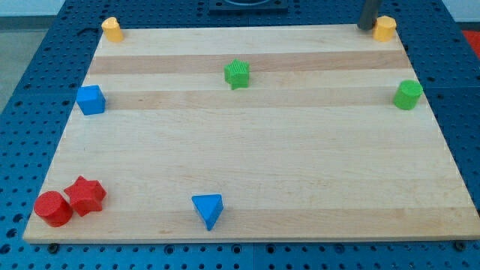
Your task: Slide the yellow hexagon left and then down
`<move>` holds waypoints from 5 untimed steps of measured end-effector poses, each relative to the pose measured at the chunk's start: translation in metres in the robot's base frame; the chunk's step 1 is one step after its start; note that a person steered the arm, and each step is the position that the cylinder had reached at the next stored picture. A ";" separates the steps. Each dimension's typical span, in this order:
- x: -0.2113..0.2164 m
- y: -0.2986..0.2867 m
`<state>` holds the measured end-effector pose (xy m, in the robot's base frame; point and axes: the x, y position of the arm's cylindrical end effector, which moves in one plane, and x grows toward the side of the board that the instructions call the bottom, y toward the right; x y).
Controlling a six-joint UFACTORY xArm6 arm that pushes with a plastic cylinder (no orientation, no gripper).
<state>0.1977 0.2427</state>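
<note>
Two small yellow blocks stand on the board's far edge. One yellow block (385, 28) is at the view's top right corner and the other yellow block (111, 28) is at the top left corner. The top right one is the hexagon. The dark rod comes down from the view's top edge. My tip (367, 28) is just left of the top right yellow block, touching it or nearly so.
On the wooden board (300, 172) are a green star (237, 73), a green cylinder (408, 94) at the right edge, a blue cube (90, 99) at the left edge, a red cylinder (52, 208), a red star (85, 196) and a blue triangle (208, 209).
</note>
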 end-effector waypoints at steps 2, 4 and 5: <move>0.006 0.006; 0.062 -0.026; 0.081 -0.013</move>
<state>0.2786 0.2299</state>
